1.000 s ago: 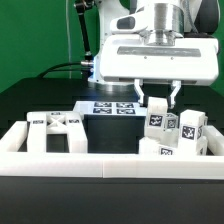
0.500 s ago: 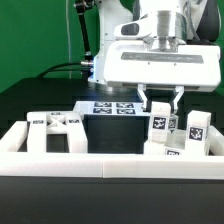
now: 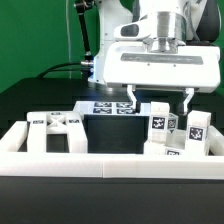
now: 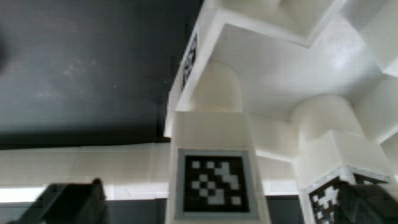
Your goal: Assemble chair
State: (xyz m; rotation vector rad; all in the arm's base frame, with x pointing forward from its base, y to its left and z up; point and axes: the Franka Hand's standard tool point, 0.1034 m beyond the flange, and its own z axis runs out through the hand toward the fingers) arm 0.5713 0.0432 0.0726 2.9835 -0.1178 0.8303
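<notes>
The chair is in partly joined white pieces with black-and-white tags. A cluster of blocky pieces [image 3: 158,124] stands at the exterior view's right, with another tagged piece [image 3: 197,128] beside it. A flat frame-like piece [image 3: 55,128] lies at the left. My gripper [image 3: 160,103] hangs just above the right cluster, jaws wide open, one finger [image 3: 130,98] on each side of the tallest piece and touching nothing. In the wrist view the gripper [image 4: 217,205] straddles a tagged upright piece [image 4: 214,150], with the dark fingertips [image 4: 71,205] clear of it.
A long low white border rail [image 3: 110,165] runs along the front and turns back at the left [image 3: 12,138]. The marker board [image 3: 112,107] lies on the black table behind the pieces. A green backdrop stands behind.
The fingers have spread from close around the tallest right piece to wide open. The piece stays standing where it was.
</notes>
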